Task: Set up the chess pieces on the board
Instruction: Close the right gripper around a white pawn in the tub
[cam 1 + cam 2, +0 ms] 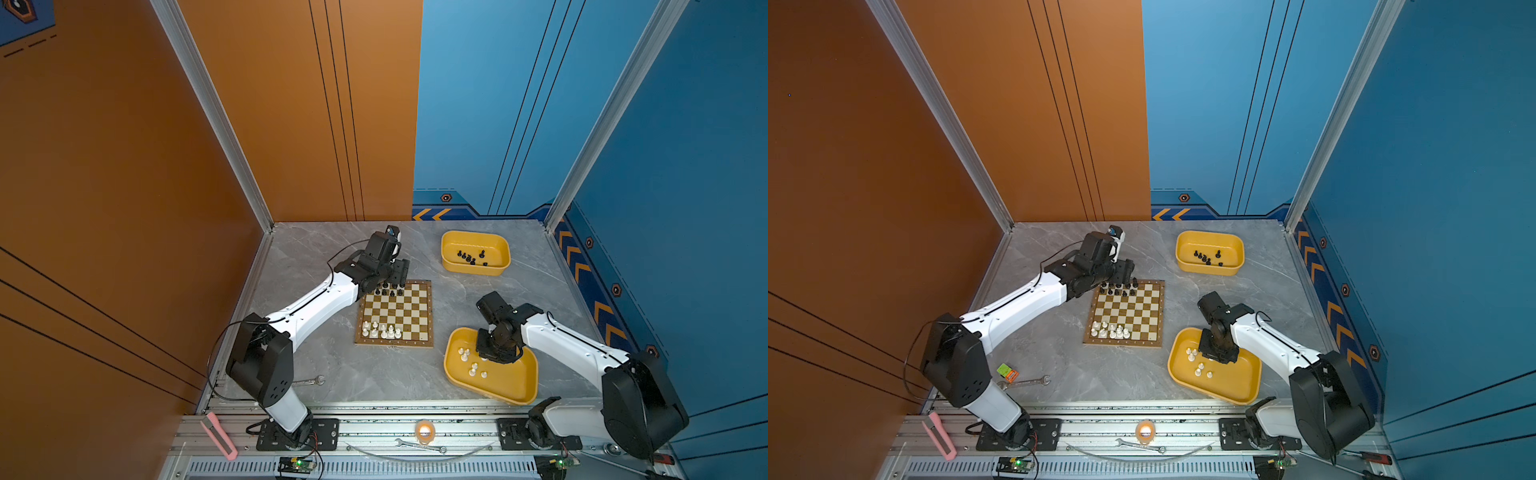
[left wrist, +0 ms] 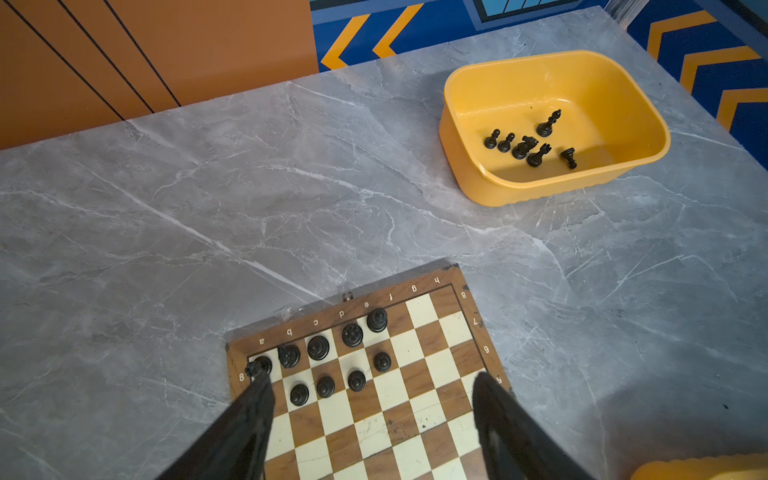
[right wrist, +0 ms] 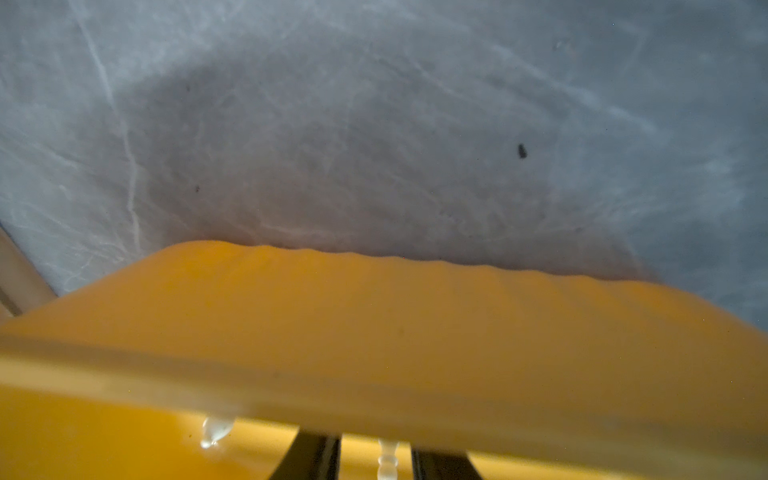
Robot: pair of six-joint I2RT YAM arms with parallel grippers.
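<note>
One white piece (image 3: 388, 455) stands upright in the near tray (image 1: 509, 380), btwn the fingers of the right gripper (image 3: 376, 444). The jaws are narrow around it, w/ slivers of yellow on both sides. The view is blurred and the tips are hidden, so I cannot tell whether the pinch is made. Loose white pieces (image 1: 465, 354) stand near it in the same tray.

On the board (image 1: 415, 308), placed white pieces (image 1: 381, 331) fill part of the near two rows. Black pieces (image 2: 352, 334) fill part of the far two rows (five at the back, four pawns ahead). More black ones wait in the far tray (image 2: 540, 79). The left gripper (image 2: 372, 378) hangs over that far corner, jaws wide, holding nothing.

Risks, as I judge them:
- A shallow or off-centre pinch lets the tiny piece tilt or drop on the lift.
- The fingers could knock its tray neighbours.
- On the left, the fingertips are well above the corner black piece (image 2: 257, 366). A sideways move lower down prob. topples it, and its neighbours w/ it.
</note>
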